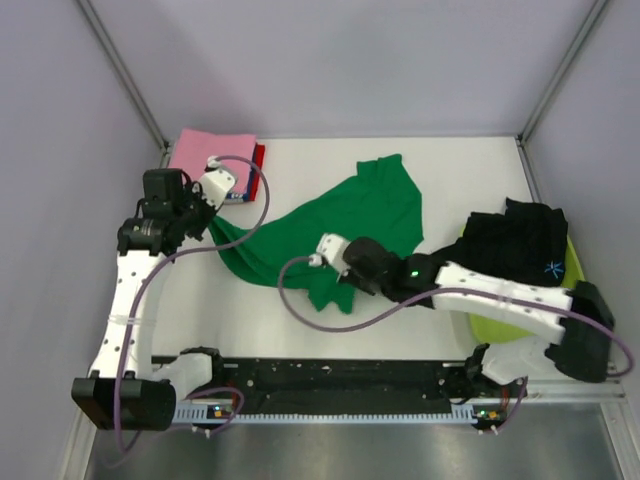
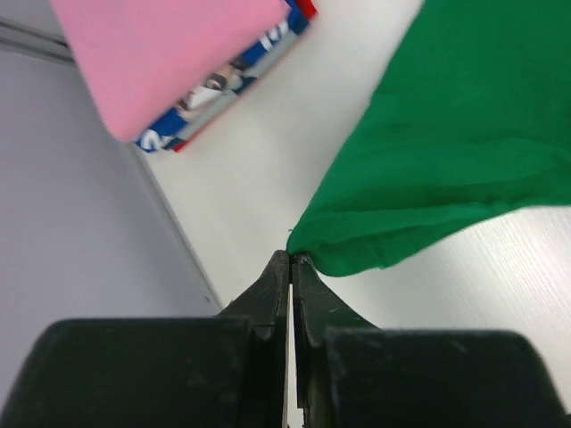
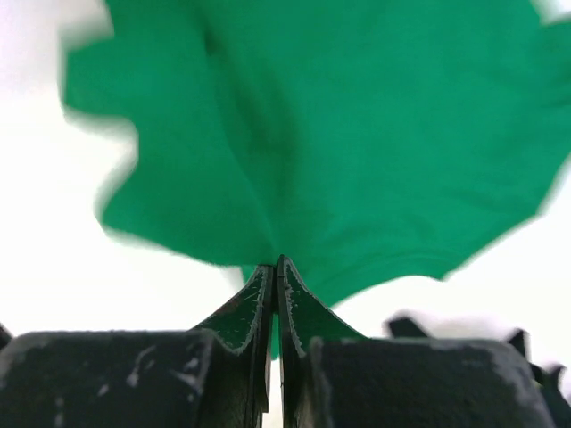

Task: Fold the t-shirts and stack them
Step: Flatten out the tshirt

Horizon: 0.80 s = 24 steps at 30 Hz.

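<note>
A bright green t-shirt [image 1: 345, 225] lies spread and rumpled across the middle of the table. My left gripper [image 2: 293, 259] is shut on its left corner [image 2: 321, 254], near the table's left edge. My right gripper [image 3: 277, 265] is shut on its near edge, with green cloth [image 3: 339, 134] hanging from the jaws. A black t-shirt [image 1: 520, 240] with a small blue mark lies over the lime-green tub [image 1: 572, 268] at the right. A folded stack with a pink t-shirt [image 1: 210, 150] on top, over blue-white printed and red ones [image 2: 223, 89], sits at the back left.
Grey walls close in the table [image 1: 300, 330] on the left, back and right. A purple cable loops from each wrist over the table. The right arm lies across the front right of the table.
</note>
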Tool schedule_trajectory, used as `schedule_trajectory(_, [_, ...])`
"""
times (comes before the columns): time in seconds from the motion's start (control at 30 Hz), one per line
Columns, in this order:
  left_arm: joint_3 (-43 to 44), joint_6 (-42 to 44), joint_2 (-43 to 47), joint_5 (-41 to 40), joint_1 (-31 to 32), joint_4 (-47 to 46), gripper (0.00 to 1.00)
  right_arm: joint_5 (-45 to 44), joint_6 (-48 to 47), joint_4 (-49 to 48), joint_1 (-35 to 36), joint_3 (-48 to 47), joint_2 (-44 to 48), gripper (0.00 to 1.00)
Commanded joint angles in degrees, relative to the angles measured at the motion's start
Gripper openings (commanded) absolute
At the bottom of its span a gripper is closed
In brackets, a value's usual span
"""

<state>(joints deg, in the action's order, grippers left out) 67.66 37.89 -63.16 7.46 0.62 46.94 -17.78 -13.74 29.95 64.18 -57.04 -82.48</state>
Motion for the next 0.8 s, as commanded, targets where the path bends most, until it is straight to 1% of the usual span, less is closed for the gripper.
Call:
schedule_trajectory(0.0, [9.4, 1.6, 1.3, -1.7, -0.3, 1.0, 0.0, -8.3, 1.0, 0.4, -6.5, -8.7, 19.1, 0.0])
schedule_trajectory(0.07, [14.1, 2.0, 0.8, -3.4, -0.2, 2.3, 0.0, -8.7, -0.2, 0.4, -9.3, -12.9, 24.4, 0.0])
schedule_trajectory(0.17, [23.1, 2.2, -0.7, -5.4, -0.2, 5.4, 0.0, -10.7, -3.1, 1.0, -10.0, -20.8, 28.7, 0.0])
schedule_trajectory(0.33, [39.2, 2.0, -1.2, -5.9, -0.2, 7.3, 0.0, -8.1, -4.5, 5.8, -10.0, -37.2, 29.9, 0.0])
schedule_trajectory(0.37, [40.9, 2.2, -0.8, -5.7, -0.2, 7.3, 0.0, -6.8, -4.5, 6.9, -10.0, -40.3, 29.8, 0.0])
schedule_trajectory(0.47, [43.9, 2.8, 1.2, -5.0, -0.3, 6.8, 0.0, -2.9, -3.4, 9.5, -10.0, -48.1, 30.0, 0.0])
schedule_trajectory(0.57, [44.8, 2.9, 3.3, -4.3, -0.3, 6.8, 0.0, -1.1, -3.1, 11.2, -10.0, -53.3, 30.0, 0.0])
schedule_trajectory(0.67, [45.5, 3.4, 3.3, -5.1, -0.2, 8.3, 0.0, -1.6, -3.3, 11.9, -10.0, -54.6, 30.0, 0.0])
schedule_trajectory(0.77, [45.2, 3.5, 2.0, -6.5, -0.3, 8.2, 0.0, -4.3, -3.8, 12.0, -10.0, -54.0, 29.4, 0.0])
